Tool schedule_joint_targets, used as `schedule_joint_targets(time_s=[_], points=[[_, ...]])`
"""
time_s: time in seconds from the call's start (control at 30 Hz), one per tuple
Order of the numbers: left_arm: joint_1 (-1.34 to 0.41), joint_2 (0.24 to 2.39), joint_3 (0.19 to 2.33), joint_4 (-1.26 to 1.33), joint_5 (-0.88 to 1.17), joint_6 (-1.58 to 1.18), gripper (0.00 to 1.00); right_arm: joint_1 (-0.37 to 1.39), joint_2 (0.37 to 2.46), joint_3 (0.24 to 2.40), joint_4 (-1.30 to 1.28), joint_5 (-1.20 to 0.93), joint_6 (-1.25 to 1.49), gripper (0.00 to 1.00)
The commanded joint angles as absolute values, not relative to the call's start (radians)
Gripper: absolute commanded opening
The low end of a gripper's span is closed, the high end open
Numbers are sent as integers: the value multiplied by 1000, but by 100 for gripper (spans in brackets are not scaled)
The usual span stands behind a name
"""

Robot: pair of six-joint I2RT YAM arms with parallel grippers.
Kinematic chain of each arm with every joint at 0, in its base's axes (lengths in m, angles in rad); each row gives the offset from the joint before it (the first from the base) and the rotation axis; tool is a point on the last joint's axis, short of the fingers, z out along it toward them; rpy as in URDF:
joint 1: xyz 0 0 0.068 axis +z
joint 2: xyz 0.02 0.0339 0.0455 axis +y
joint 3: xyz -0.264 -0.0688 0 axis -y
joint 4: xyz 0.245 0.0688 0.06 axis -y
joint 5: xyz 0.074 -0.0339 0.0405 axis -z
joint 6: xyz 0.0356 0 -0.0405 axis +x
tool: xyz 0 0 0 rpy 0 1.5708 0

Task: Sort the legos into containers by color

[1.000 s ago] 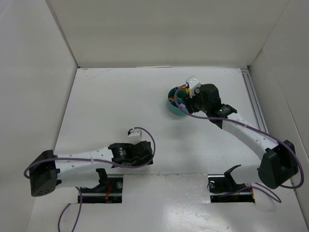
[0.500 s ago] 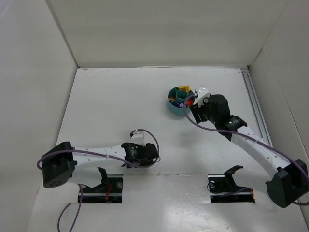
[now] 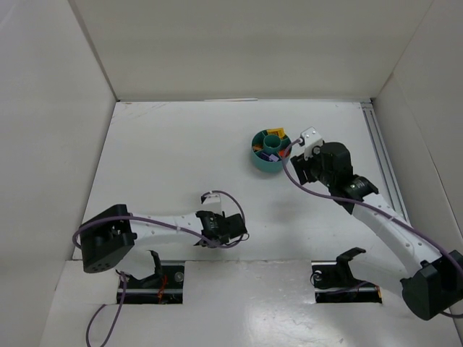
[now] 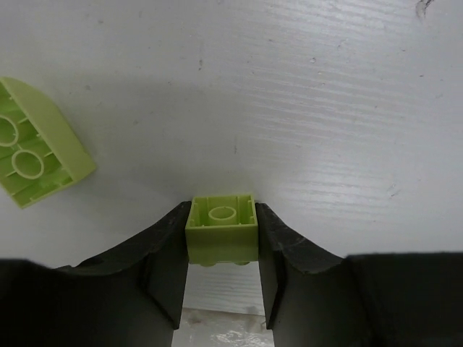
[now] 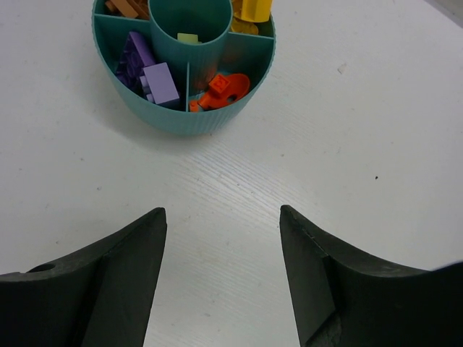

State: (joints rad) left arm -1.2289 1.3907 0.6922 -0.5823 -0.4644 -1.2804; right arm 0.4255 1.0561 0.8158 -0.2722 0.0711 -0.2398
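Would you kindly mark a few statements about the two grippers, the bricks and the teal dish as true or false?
1. The left gripper is closed on a lime green brick. True.
2. The right gripper holds an orange-red piece. False: it is open and empty, short of the dish.
3. The central cup holds a lime green piece. True.
4. The lilac bricks share a compartment with the orange-red pieces. False: a divider separates them.
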Motion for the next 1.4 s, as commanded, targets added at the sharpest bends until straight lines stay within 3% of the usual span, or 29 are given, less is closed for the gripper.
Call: schedule_joint_targets(time_s=[0.0, 0.07, 0.23, 0.43, 0.6, 0.73, 1.13, 1.37], points=[[-1233, 1417, 729, -600, -489, -1296, 33, 417, 1012, 804, -273, 81, -230, 69], [-1233, 1430, 742, -609, -500, -1296, 22, 408, 988, 804, -285, 91, -230, 69], [-1233, 1430, 799, -621, -537, -1284, 10, 399, 953, 795, -318, 101, -230, 69], [-1161, 1399, 960, -566, -606, -1062, 10, 356, 943, 785, -327, 101, -230, 70], [-964, 1425, 1096, -289, -505, -732, 8, 321, 919, 776, -337, 101, -241, 79], [-873, 1531, 1273, -167, -420, -533, 8, 276, 887, 776, -360, 112, -262, 100], [-828, 2018, 1902, -218, -301, -327, 8, 184, 887, 805, -416, 155, -302, 100], [-808, 2121, 1982, -259, -278, -318, 17, 184, 907, 805, -416, 155, -311, 100]])
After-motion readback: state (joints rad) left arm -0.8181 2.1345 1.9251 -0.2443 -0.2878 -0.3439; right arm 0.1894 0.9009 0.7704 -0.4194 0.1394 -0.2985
